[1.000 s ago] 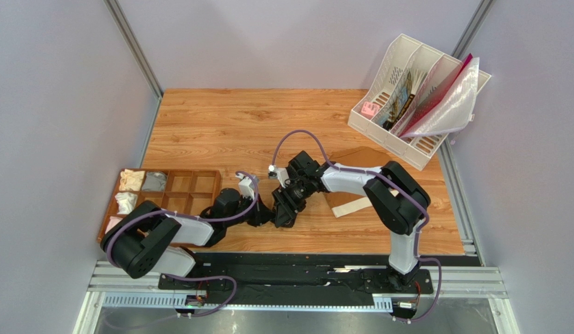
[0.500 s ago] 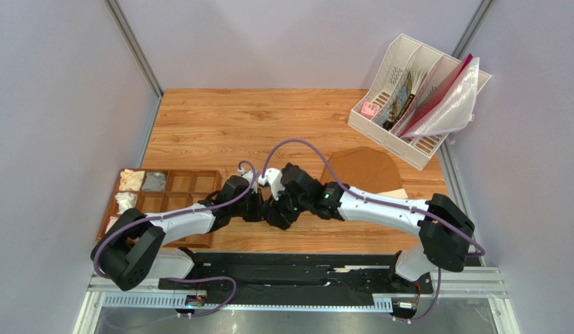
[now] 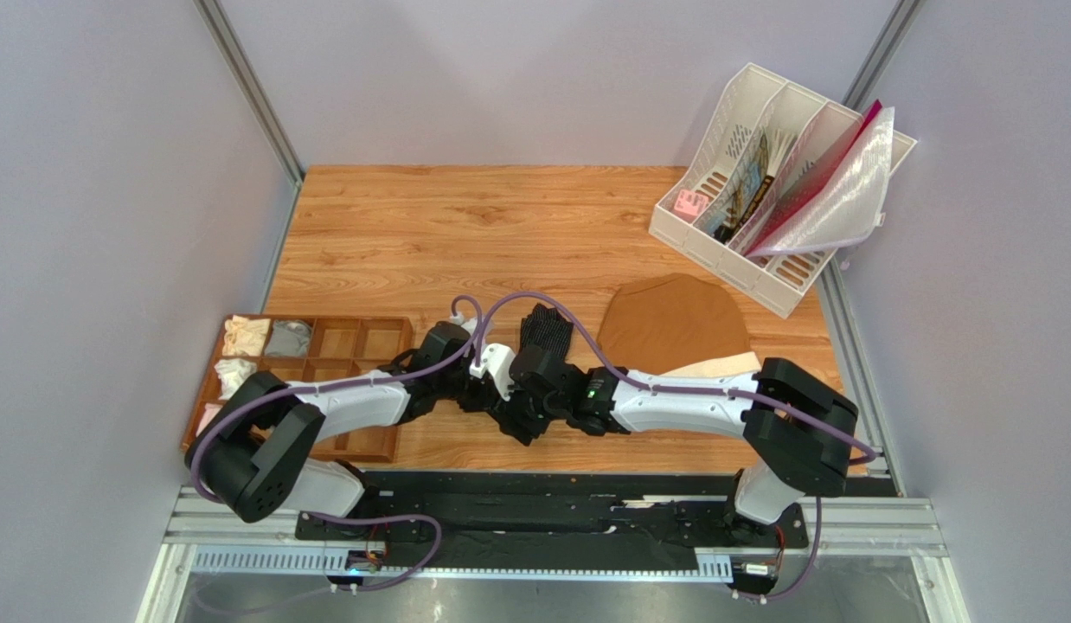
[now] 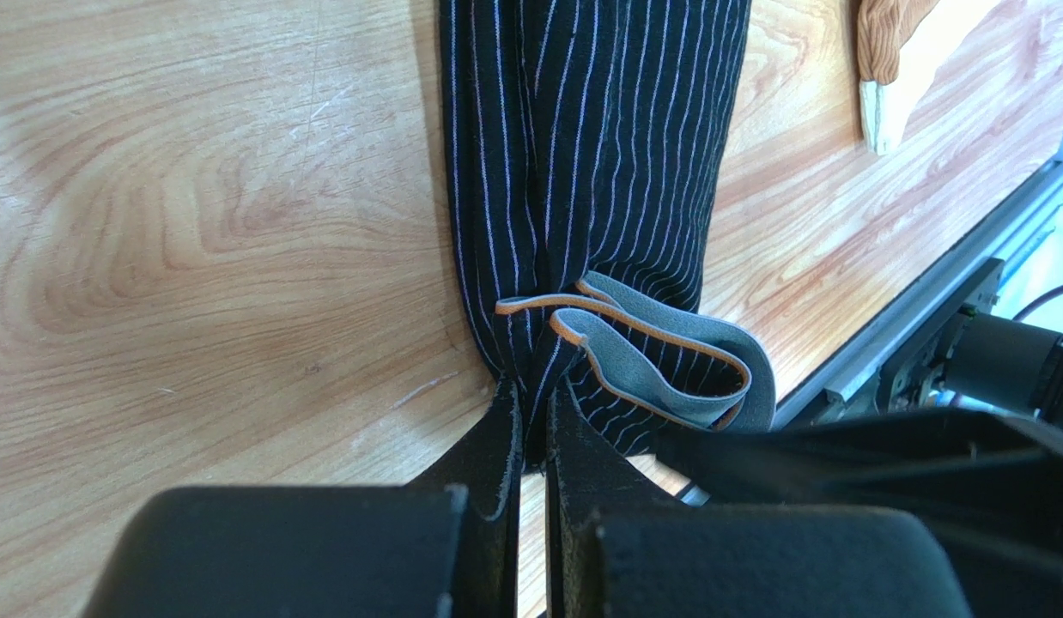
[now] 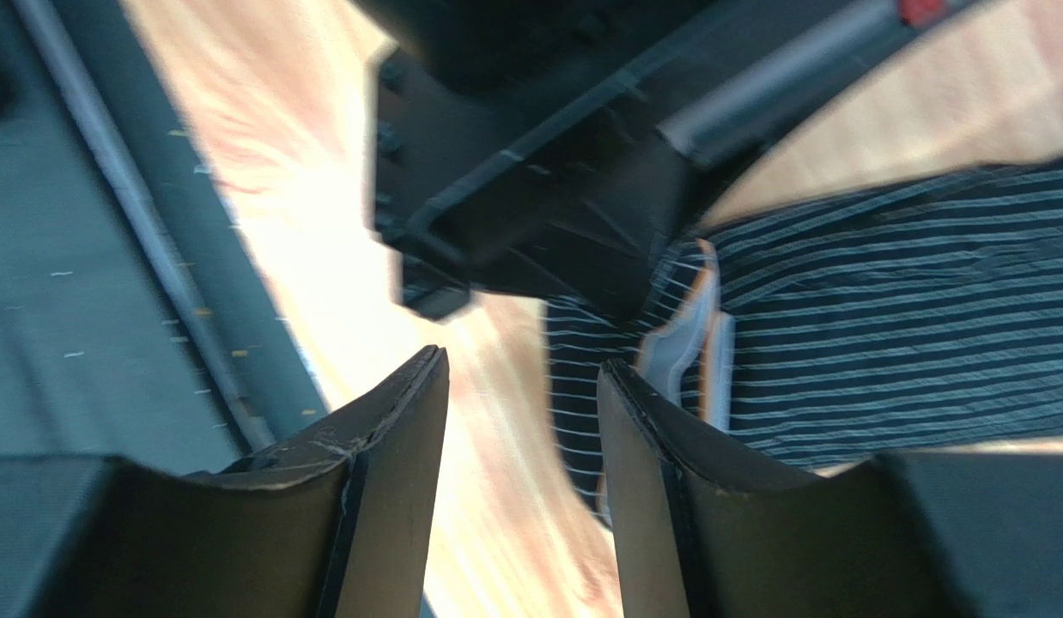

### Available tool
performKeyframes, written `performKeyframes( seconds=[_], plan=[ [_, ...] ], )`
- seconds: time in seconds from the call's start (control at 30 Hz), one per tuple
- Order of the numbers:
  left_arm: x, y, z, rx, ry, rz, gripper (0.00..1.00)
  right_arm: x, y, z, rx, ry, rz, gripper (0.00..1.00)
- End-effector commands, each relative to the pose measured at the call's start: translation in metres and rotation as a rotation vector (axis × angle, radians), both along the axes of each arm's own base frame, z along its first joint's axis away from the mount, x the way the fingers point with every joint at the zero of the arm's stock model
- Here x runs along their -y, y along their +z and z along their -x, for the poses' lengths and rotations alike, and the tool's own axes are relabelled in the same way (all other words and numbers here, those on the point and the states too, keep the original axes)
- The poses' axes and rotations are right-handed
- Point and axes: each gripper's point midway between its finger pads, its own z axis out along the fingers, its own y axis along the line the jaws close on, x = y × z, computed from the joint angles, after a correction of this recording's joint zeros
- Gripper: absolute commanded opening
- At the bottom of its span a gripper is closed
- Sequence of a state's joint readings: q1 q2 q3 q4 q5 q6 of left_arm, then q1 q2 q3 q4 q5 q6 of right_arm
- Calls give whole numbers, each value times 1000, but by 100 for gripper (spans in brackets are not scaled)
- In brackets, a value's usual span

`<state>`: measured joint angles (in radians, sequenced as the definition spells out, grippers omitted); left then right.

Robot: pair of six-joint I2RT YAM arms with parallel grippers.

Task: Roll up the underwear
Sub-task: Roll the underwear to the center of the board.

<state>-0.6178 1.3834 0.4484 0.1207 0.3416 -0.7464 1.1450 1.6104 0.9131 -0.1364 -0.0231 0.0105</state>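
Note:
The underwear [image 4: 588, 180] is black with thin pale stripes and lies as a long narrow band on the wooden table. Its grey waistband [image 4: 666, 367] is looped loosely at the near end. My left gripper [image 4: 534, 402] is shut on a pinch of the black fabric at that end. In the right wrist view the underwear [image 5: 885, 309] lies mostly right of my right gripper [image 5: 521, 367]. That gripper is open, with bare table and an edge of the underwear between its fingers. In the top view both grippers meet near the table's front, left gripper [image 3: 482, 390] and right gripper [image 3: 521, 413], and they hide part of the fabric.
Brown briefs [image 3: 671, 325] lie flat to the right behind the right arm. A wooden compartment tray [image 3: 359, 340] holding rolled cloths sits at the left. A white file rack [image 3: 762, 195] stands at the back right. The metal front rail [image 4: 911, 322] runs close by the grippers.
The right arm has stretched out low and turned its gripper beside the left one, uncovering the brown briefs. Its jaws have narrowed. The left gripper keeps its hold.

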Motion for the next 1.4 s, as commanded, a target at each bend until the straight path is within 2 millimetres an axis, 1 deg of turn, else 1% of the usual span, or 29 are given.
performKeyframes(
  seconds=[0.0,0.07,0.13,0.4,0.57,0.6,0.63,0.67,0.7,0.77,0.8,0.83,0.93,1.03,1.1,1.17,1.23,1.27,1.33,1.37],
  plan=[
    [-21,-27,27,-124,-20,-94,0,7,-2,-18,106,-40,36,50],
    [-20,-25,25,-116,-25,-86,0,11,-5,-21,122,-55,55,50],
    [-23,-26,29,-132,-31,-99,0,14,-9,-23,132,-62,74,50],
    [-24,-22,28,-138,-32,-88,0,24,-29,-24,134,-71,134,49],
    [-24,-20,26,-142,-35,-67,0,35,-47,-25,132,-81,200,43],
    [-23,-18,26,-139,-40,-58,0,38,-53,-24,126,-85,219,35],
    [-23,-17,25,-133,-44,-52,0,38,-55,-24,123,-87,226,30],
    [-22,-16,25,-132,-47,-45,0,39,-58,-23,115,-84,234,26],
    [-21,-13,25,-125,-54,-34,0,40,-61,-20,99,-84,244,25],
    [-21,-10,24,-112,-52,-32,8,40,-66,-17,79,-76,255,24],
    [-24,-11,24,-110,-43,-44,14,39,-67,-14,65,-67,249,23],
    [-25,-9,22,-99,-33,-48,26,39,-69,-12,54,-64,247,23],
    [-29,-10,20,-89,-16,-61,47,36,-69,-6,23,-49,229,22],
    [-27,-12,18,-87,-14,-55,53,32,-67,1,-6,-25,202,23],
    [-28,-18,19,-98,-13,-64,54,31,-66,3,-16,-18,186,22],
    [-23,-17,11,-65,-10,-36,54,30,-65,3,-25,-16,173,23],
    [-21,-24,14,-89,-9,-28,54,30,-65,3,-33,-19,168,23],
    [-20,-27,12,-83,-8,-23,54,31,-66,3,-33,-19,166,22],
    [-24,-32,10,-68,4,-40,54,31,-65,1,-31,-25,162,22],
    [-25,-33,10,-62,6,-47,54,29,-64,6,-52,-3,149,22]
  ],
)
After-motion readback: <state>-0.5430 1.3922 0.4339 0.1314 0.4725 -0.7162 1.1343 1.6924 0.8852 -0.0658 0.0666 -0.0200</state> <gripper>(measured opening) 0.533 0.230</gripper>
